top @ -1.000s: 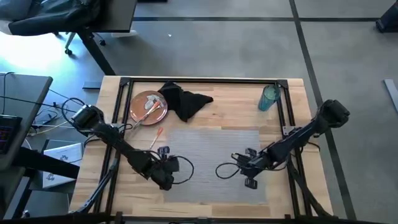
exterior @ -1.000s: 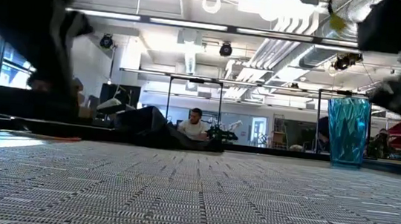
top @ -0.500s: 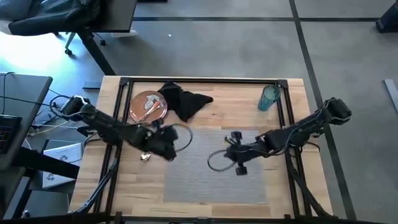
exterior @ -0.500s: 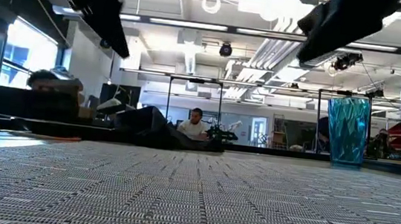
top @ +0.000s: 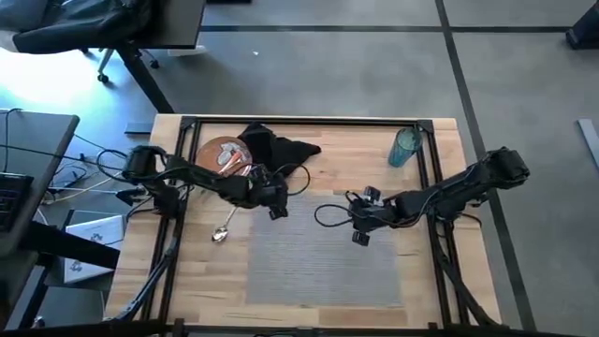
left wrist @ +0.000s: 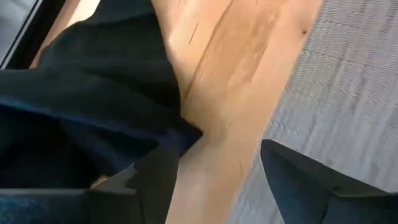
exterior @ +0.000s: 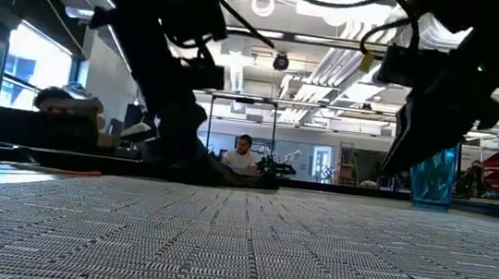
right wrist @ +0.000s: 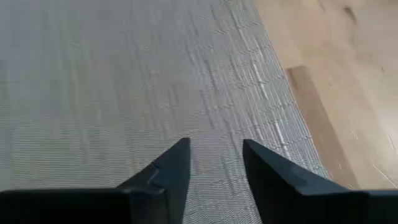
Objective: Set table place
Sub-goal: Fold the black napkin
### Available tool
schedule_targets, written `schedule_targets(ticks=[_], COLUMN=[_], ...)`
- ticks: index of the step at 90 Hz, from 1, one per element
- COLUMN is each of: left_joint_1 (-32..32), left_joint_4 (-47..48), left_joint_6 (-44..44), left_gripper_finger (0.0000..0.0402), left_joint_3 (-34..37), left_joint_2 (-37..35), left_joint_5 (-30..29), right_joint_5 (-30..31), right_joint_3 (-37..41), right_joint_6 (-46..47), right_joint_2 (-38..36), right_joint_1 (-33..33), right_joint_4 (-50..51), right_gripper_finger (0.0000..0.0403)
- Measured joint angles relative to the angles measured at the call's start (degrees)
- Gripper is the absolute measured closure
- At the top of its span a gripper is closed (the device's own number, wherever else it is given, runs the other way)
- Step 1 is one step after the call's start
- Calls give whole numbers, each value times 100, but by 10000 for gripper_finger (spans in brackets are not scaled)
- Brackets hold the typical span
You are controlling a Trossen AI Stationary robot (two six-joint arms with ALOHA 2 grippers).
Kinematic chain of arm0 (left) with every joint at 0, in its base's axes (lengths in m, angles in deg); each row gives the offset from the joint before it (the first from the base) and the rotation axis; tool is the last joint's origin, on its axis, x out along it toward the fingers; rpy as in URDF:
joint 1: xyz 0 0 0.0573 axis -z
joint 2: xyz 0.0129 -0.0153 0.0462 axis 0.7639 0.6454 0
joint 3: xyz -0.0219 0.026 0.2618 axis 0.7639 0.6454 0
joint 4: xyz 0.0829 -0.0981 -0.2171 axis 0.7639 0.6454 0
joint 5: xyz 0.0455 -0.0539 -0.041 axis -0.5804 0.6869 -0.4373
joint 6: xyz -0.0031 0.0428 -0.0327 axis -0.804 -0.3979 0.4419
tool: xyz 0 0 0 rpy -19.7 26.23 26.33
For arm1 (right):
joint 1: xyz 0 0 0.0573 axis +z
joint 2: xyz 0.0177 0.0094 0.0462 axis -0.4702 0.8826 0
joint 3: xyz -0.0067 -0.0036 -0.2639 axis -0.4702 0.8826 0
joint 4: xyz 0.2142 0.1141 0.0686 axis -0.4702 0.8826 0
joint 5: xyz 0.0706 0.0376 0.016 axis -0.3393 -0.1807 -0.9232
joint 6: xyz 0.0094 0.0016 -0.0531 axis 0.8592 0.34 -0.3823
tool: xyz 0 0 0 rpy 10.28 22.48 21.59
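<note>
Left gripper [left wrist: 211,171], jaws apart, beside the napkin [top: 281,153] to take it; right gripper [right wrist: 214,168], jaws apart, waits over the placemat [top: 318,271].

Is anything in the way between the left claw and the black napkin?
No, nothing visible. The left gripper is open, right beside the black napkin, whose edge lies just ahead of its fingers over bare table.

I am running two dark jointed arms, each trailing looped black cables and ending in flat, pointed black fingers [right wrist: 171,168].
</note>
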Motion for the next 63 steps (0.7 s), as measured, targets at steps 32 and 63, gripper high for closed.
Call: schedule_targets(ticks=[32, 63], left_joint_1=[-231, 517], left_joint_4=[-395, 297], left_joint_6=[-20, -615], left_gripper_finger=[218, 398], left_joint_3=[-6, -840], left_joint_2=[525, -329], left_joint_5=[-889, -792], right_joint_5=[185, 329], right_joint_3=[375, 7], right_joint_6=[2, -555], right_joint_2=[-2, -139], right_joint_1=[14, 15], right_joint_4=[-557, -175], right_gripper_finger=[236, 269])
